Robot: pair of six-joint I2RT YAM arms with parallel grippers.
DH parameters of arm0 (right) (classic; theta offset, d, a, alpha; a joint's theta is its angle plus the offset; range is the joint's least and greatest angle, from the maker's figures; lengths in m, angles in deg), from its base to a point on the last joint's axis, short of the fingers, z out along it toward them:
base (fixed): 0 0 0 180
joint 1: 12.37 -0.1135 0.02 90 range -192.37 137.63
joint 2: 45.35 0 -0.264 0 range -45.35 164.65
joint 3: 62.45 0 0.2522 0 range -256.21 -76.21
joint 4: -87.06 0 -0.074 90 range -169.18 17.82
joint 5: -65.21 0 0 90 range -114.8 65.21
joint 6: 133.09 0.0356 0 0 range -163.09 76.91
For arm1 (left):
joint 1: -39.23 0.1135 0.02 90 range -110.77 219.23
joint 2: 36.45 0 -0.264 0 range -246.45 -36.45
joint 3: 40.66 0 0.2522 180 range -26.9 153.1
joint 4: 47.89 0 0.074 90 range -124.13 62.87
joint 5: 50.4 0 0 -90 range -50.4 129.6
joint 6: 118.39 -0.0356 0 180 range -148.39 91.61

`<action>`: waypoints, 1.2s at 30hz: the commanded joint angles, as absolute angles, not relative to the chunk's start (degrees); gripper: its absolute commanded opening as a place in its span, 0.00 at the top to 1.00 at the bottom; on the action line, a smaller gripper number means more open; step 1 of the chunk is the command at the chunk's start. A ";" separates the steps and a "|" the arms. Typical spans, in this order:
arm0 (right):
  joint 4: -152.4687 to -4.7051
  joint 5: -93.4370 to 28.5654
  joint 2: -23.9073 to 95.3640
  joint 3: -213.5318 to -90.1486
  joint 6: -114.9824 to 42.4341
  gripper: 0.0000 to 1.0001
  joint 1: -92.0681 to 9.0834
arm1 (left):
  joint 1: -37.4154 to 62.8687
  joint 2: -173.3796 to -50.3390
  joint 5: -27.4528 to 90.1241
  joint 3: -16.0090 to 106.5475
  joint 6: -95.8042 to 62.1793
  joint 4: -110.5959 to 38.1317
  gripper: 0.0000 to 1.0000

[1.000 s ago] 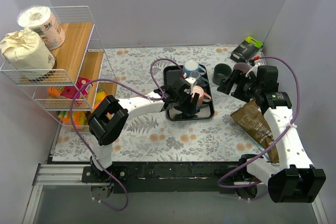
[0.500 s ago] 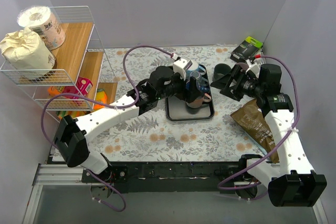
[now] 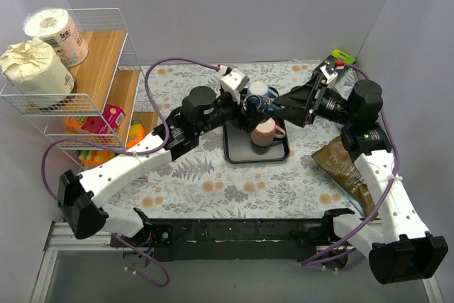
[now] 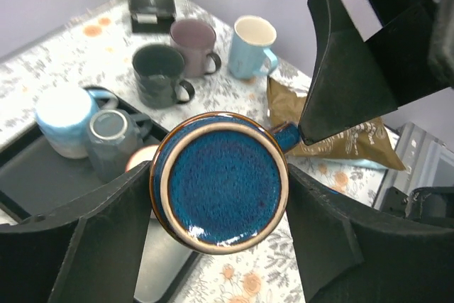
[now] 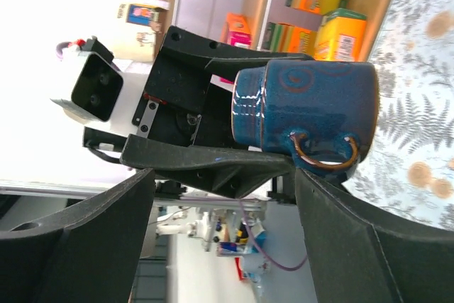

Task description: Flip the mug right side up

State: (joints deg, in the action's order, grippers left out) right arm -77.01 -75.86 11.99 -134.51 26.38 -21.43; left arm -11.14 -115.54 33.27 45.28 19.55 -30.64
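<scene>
Crockery is sitting overturned in the black tray on the bench: a pink cup, a pale blue cup and a grey cup. Above them the left end effector is clamping the dark blue mug in the air. It is holding the mug on its side, mouth facing the left wrist camera and handle facing the right wrist camera. The right end effector is hanging spread wide, one finger just beside the handle. Three upright cups are standing beyond the tray.
</scene>
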 commanded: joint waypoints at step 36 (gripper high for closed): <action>-102.56 -61.97 11.34 -121.29 66.68 0.25 -32.67 | -11.31 -102.29 38.63 32.87 -0.70 -51.88 1.00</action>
State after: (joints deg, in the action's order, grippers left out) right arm -98.08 -63.91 10.66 -120.96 62.67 -32.00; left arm -11.17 -105.82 37.75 33.90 1.32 -46.58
